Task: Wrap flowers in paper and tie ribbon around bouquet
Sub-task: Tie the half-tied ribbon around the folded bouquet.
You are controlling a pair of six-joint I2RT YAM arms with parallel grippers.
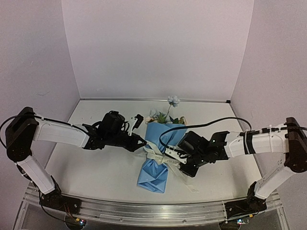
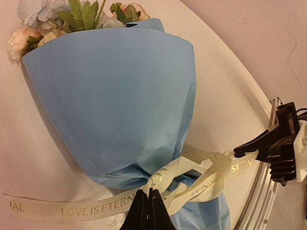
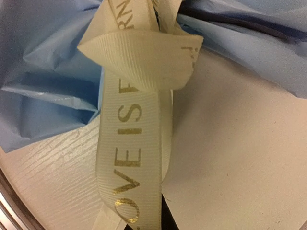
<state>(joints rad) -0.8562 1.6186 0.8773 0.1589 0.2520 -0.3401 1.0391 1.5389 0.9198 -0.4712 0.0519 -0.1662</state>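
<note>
Wrapping is looking complete: the paper (image 2: 110, 96) is forming a cone around the flowers (image 2: 81, 17), and the bouquet (image 1: 160, 148) is lying at the middle of the table (image 1: 105, 167), blooms pointing to twelve o'clock and the crumpled narrow end to six. The ribbon (image 2: 206, 167) is circling the cone's waist and crossing over itself there in a loose loop. Tying is therefore under way but, as I judge it, not finished: no snug knot or bow is showing, and one long tail is trailing off toward nine o'clock in the left wrist view. The left gripper (image 2: 148, 211) is reaching in from nine o'clock, its fingers pressed together and pinching the ribbon right at the crossing. The right gripper (image 2: 244, 151), coming in from three o'clock, is also squeezed closed, gripping the other strand just beside the loop; its own camera is showing the lettered band running down toward its fingers. Drawing the two strands apart is probably what is remaining to cinch the tie.
</note>
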